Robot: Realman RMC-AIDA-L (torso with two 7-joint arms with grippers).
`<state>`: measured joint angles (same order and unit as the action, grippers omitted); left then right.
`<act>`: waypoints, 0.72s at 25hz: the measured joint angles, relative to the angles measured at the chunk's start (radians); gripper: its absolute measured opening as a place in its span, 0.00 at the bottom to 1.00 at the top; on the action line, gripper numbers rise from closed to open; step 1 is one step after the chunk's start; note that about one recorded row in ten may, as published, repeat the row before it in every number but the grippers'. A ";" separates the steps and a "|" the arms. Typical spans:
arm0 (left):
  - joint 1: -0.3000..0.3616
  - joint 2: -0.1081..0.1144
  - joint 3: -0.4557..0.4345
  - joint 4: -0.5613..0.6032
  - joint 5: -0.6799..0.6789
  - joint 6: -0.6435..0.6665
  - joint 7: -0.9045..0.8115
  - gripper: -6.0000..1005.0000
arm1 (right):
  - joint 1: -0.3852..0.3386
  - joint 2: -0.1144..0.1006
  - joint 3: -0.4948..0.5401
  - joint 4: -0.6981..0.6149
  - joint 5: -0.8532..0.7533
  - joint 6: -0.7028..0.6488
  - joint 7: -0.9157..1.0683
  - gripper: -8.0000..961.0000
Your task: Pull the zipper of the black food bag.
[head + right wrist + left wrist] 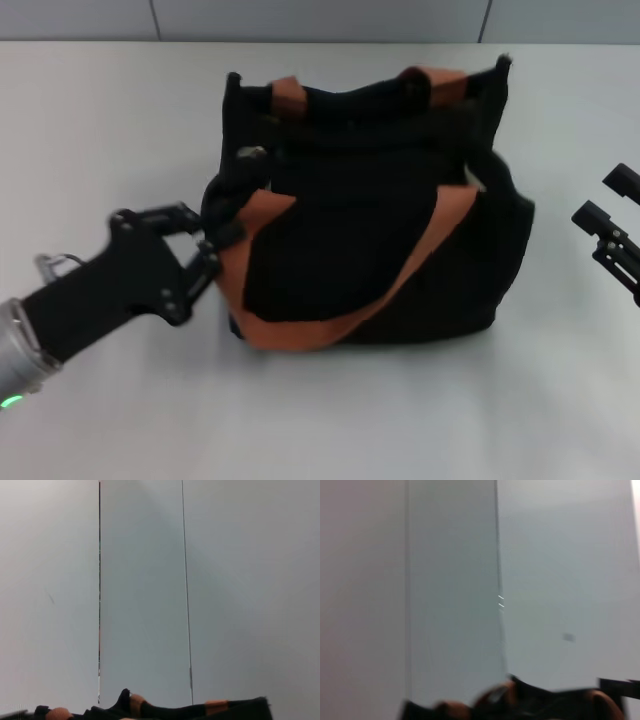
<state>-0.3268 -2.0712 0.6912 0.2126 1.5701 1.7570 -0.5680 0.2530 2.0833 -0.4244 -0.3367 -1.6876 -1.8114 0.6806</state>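
Left gripper (205, 240) nearly closed at black food bag (370, 210) left end, likely gripping part of it — zipper (250, 154) just above: rise, pinch tab squarely. Right gripper (603, 200) parked, open.

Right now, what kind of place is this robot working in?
Probably a lab or test bench: a plain white table against pale wall panels, holding only the black food bag, with the left gripper and right gripper alongside.
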 joint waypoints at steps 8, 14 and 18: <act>0.036 0.001 -0.139 0.003 -0.010 0.018 0.142 0.22 | 0.011 0.000 0.011 -0.005 0.001 0.006 0.023 0.53; 0.089 0.003 -0.301 0.006 -0.010 0.007 0.217 0.55 | 0.012 0.000 0.026 -0.003 0.003 0.004 0.024 0.53; 0.077 0.000 -0.339 -0.003 0.005 -0.066 0.264 0.70 | 0.013 -0.001 0.036 -0.002 0.004 -0.001 0.024 0.53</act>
<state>-0.2498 -2.0714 0.3524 0.2092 1.5749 1.6907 -0.3041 0.2661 2.0826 -0.3887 -0.3382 -1.6840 -1.8128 0.7050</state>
